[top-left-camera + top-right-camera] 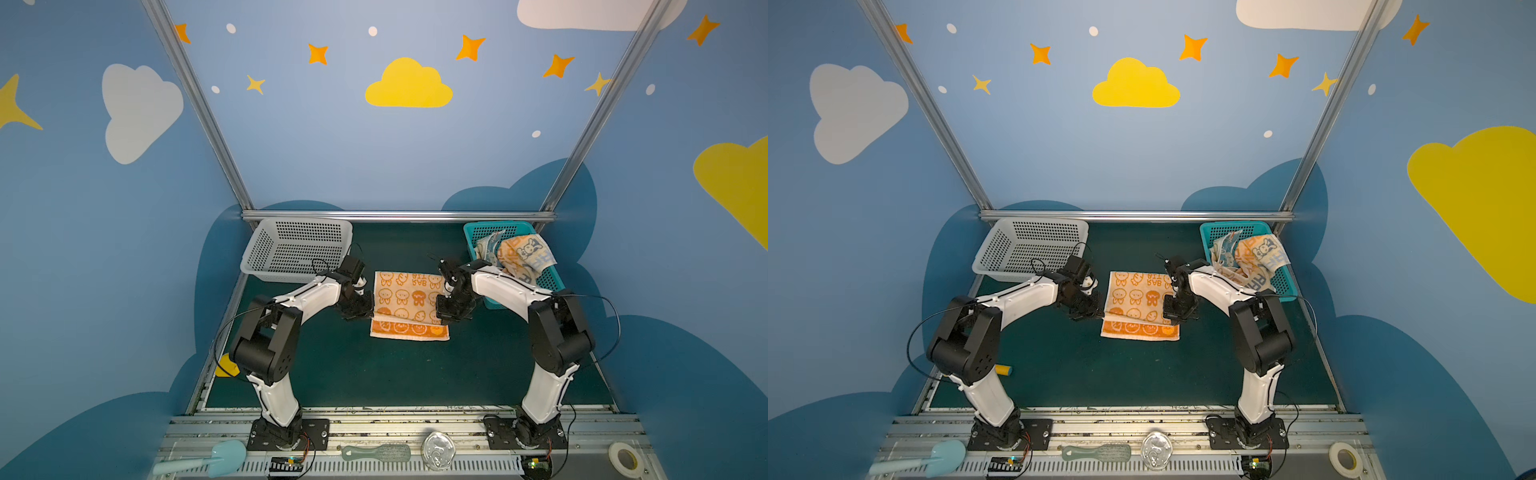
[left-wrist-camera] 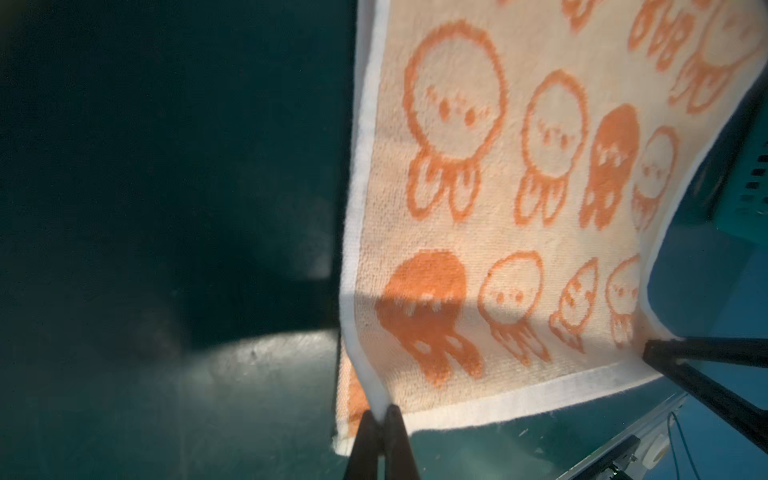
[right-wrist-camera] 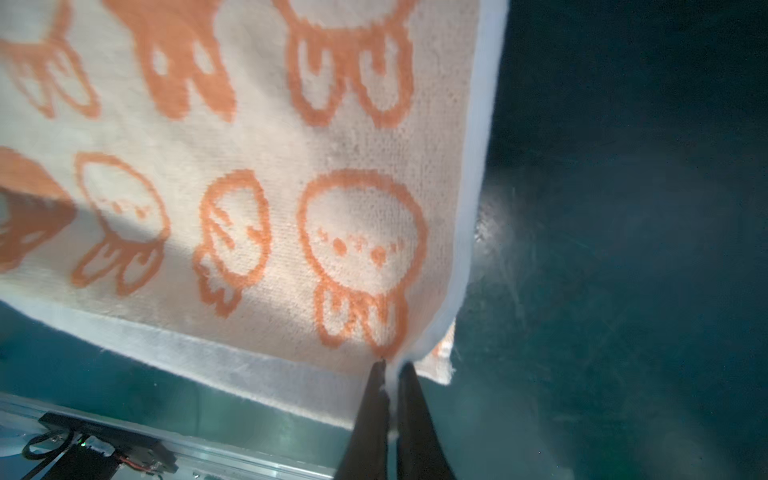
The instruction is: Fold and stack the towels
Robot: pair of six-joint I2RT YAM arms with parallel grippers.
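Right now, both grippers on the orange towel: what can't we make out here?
Top views: wrists hide where left gripper and right gripper pinch the orange bunny towel; only wrist views show it.
Teal basket: right arm covers its near corner; crumpled towels overlap, count unclear.
Yellow object: partly behind left arm, too small to identify.
Wrist views: towel's far edge cut off by frame.

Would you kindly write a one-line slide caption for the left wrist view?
Left gripper pinches a white-hemmed corner of the orange bunny towel, lifted over the dark green table.
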